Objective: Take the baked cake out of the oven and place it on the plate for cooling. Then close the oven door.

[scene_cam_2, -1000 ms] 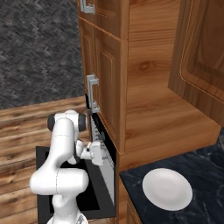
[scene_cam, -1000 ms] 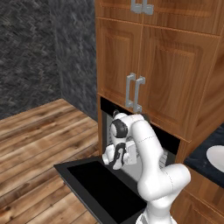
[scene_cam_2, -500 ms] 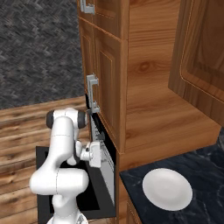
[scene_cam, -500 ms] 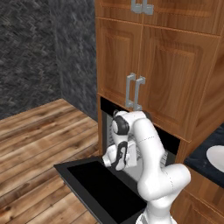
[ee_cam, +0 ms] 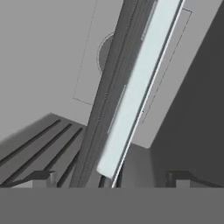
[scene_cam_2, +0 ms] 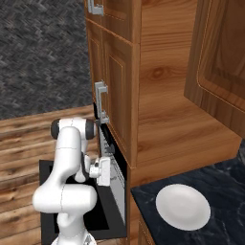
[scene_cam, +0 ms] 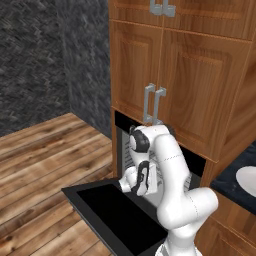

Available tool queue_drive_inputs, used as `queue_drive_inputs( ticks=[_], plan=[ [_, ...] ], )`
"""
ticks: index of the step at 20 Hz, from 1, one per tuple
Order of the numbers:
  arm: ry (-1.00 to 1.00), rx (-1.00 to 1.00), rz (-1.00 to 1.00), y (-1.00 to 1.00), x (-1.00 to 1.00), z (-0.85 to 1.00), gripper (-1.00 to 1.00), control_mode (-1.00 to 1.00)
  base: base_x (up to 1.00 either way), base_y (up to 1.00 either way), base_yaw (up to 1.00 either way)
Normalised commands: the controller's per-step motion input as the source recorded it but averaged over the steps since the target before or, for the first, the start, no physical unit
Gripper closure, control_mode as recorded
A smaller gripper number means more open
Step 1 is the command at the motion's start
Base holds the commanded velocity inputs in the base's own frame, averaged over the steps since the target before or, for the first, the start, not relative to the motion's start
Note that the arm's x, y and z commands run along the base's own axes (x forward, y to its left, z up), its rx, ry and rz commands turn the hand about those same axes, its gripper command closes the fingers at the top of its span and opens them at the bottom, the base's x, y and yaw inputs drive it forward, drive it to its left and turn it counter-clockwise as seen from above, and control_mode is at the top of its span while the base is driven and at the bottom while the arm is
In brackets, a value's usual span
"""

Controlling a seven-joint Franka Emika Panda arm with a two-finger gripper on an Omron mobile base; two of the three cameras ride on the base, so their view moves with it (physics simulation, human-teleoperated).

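Reaching into the oven [scene_cam: 150, 165] over the dropped oven door [scene_cam: 115, 212], the gripper [scene_cam: 136, 181] looks empty. From the right, the plate [scene_cam_2: 183, 206] sits bare. Hand view: fingertips [ee_cam: 41, 177] wide apart before a pale tray [ee_cam: 138, 87]; the cake's whereabouts I cannot tell, so everything remains.

Glossy black oven door [scene_cam: 115, 212] lies open below my smooth white plastic-looking arm. Warm brown varnished wooden cabinets [scene_cam: 200, 85] carry brushed grey metal handles [scene_cam: 154, 104]. My mostly white end effector [ee_cam: 109, 175] faces matt grey oven walls and a pale, smooth flat tray [ee_cam: 138, 87]. Smooth white round plate [scene_cam_2: 183, 206] rests on dark marbled stone desk [scene_cam_2: 225, 186]; plank wood floor [scene_cam: 40, 165].
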Motion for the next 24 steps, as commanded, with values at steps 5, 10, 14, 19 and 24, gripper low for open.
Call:
queue_drive_inputs(
  ticks=[5,10,14,19,24],
  plan=[
    [0.0,0.0,0.0,0.0,0.0,0.0,-1.0,-1.0,0.0,0.0,0.0],
    [0.04,0.0,0.01,0.0,0.2,-0.18,-1.0,-1.0,0.0,0.0,0.0],
    [0.05,0.0,0.01,0.0,0.36,-0.34,-1.0,-1.0,0.0,0.0,0.0],
    [0.1,0.0,0.03,0.0,0.32,-0.46,-1.0,-1.0,0.0,0.0,0.0],
    [0.15,0.0,0.02,0.0,0.31,-0.51,-1.0,-1.0,0.0,0.0,0.0]
  ],
)
